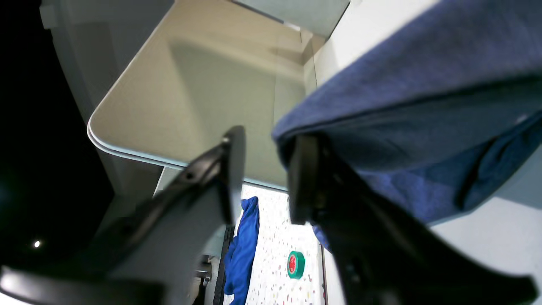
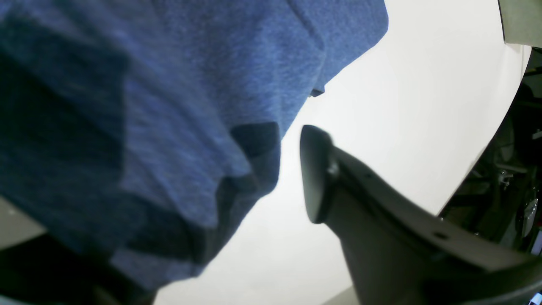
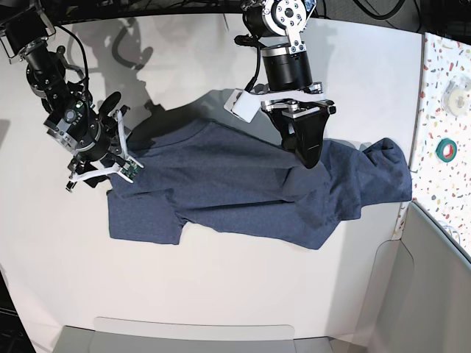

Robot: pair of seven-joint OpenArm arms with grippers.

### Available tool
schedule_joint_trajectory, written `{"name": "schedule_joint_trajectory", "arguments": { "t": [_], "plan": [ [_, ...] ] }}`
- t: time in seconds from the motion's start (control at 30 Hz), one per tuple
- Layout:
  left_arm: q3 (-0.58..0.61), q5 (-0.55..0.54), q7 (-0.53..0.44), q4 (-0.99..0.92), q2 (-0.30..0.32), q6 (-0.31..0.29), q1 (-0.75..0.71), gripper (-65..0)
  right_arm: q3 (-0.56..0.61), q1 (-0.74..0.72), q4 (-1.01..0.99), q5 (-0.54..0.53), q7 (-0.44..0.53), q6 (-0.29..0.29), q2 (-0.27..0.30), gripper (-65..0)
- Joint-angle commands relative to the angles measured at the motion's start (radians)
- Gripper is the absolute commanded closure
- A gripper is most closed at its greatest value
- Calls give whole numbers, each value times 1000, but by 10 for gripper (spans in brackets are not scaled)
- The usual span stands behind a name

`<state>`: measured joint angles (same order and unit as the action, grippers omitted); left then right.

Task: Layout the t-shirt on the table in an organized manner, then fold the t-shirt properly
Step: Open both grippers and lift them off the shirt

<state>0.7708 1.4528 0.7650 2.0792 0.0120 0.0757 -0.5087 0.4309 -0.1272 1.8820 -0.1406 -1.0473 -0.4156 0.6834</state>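
The dark navy t-shirt [image 3: 243, 191] lies spread but wrinkled across the white table [image 3: 221, 283], plain side up, no lettering showing. My left gripper [image 3: 307, 156] hovers over the shirt's middle right. In the left wrist view the left gripper [image 1: 266, 173] is open with an empty gap, and the t-shirt [image 1: 415, 97] drapes over one finger. My right gripper [image 3: 125, 147] is at the shirt's left edge. In the right wrist view the right gripper [image 2: 290, 169] shows a gap, with the t-shirt [image 2: 169, 106] covering one finger and the bare table [image 2: 402, 106] behind.
A terrazzo strip [image 3: 441, 66] runs along the right with a green tape roll [image 3: 446, 148] and a white roll [image 3: 456, 95]. A grey bin [image 3: 434, 287] stands at the front right. A bright blue cloth [image 1: 243, 250] lies beside the green tape roll [image 1: 295, 264].
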Motion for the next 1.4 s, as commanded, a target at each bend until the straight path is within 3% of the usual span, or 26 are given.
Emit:
{"name": "schedule_joint_trajectory", "arguments": {
  "t": [0.0,0.2,0.37,0.57,1.1,1.37],
  "plan": [
    [103,-97,-6,-12,13,-106,-143,-212,-14,-16,15,9,3,8,17,-356],
    [103,-97,37,-7,13,-106,-95,-224,-34,-27,15,11,9,8,17,-378],
    [103,-97,38,-6,12,-106,-57,-224,-163,-25,15,11,9,8,-46,-378],
    [102,-97,40,-6,7,-106,-34,-224,-274,-19,40,3,9,7,-61,-379],
    [112,-94,60,-6,29,-109,-18,-227,-278,85,116,9,5,7,-52,-379],
    [112,-96,64,-6,88,-297,-51,-226,-274,83,116,9,5,7,-29,-379]
  ]
}}
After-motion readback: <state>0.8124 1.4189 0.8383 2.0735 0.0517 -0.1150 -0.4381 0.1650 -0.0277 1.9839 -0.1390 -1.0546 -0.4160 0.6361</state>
